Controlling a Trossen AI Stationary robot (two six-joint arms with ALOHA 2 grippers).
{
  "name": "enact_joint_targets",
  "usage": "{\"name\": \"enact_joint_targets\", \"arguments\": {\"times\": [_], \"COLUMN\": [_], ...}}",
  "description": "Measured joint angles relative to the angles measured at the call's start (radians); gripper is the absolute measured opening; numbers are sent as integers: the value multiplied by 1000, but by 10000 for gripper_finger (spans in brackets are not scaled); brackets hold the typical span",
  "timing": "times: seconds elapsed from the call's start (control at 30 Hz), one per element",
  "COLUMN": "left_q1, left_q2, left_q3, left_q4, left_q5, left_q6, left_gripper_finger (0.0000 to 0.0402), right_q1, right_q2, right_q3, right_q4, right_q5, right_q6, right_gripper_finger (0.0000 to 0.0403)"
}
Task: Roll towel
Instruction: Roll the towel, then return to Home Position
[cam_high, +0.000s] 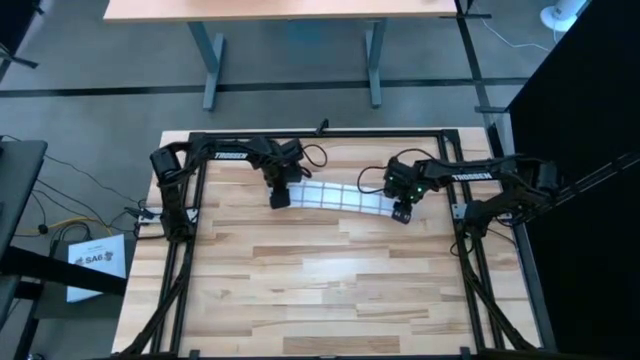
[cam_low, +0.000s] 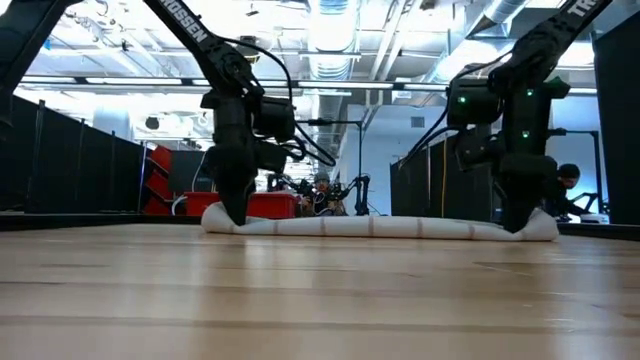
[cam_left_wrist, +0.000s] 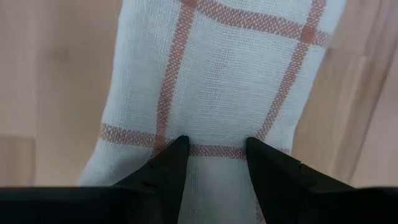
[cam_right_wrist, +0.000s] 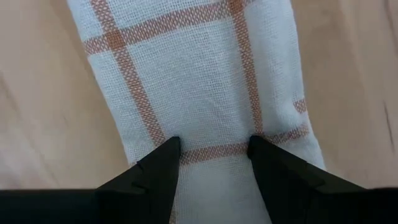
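Note:
The towel (cam_high: 340, 196), white with a grid of brownish lines, lies as a long narrow band or roll across the far half of the table, flat on the wood. It also shows in the low view (cam_low: 380, 227). My left gripper (cam_high: 280, 197) stands over its left end, pointing down, fingers a little apart (cam_left_wrist: 216, 146). My right gripper (cam_high: 402, 212) stands over its right end, also pointing down with fingers a little apart (cam_right_wrist: 214, 146). I cannot tell how many layers the band has. My left gripper comes from above, and both fingertips (cam_left_wrist: 177, 149) rest on the top of the towel's left end (cam_left_wrist: 214, 165), side by side across the band. The cloth between them lies flat, not gathered. The end lies on the table. My right gripper comes from above, and both fingertips (cam_right_wrist: 166, 149) rest on the top of the towel's right end (cam_right_wrist: 214, 165), side by side across the band. The cloth between them lies flat, and the end lies on the table.
A black frame (cam_high: 190, 250) runs along the table's left, right and far sides. The wooden top (cam_high: 330, 290) stretches from the towel to the near edge. Beyond the far edge stands a desk (cam_high: 290, 10). People show in the room behind (cam_low: 568, 190).

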Motion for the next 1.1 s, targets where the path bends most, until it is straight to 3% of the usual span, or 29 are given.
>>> {"name": "enact_joint_targets", "arguments": {"times": [0.3,0.5,0.67,0.83,0.97,1.03,1.1], "left_q1": [-3,-3,-16,-75,-161,-211,-268], "left_q2": [-211,-338,-438,-579,-698,-760,-822], "left_q3": [-216,-316,-320,-269,-243,-238,-237], "left_q4": [129,127,77,0,-22,-8,49], "left_q5": [-17,-62,-71,-65,-56,-47,-25], "left_q6": [-150,-184,-239,-288,-323,-339,-373], "left_gripper_finger": [152,152,152,150,99,40,13], "right_q1": [-40,-40,-36,10,74,113,157], "right_q2": [3,4,-28,-175,-328,-417,-506], "right_q3": [-3,-2,59,131,160,162,162], "right_q4": [78,115,-16,-148,-216,-223,-207], "right_q5": [-2,-2,-1,-47,-138,-221,-320], "right_q6": [-120,-167,-161,-106,35,117,195], "right_gripper_finger": [184,184,184,180,166,137,84]}}
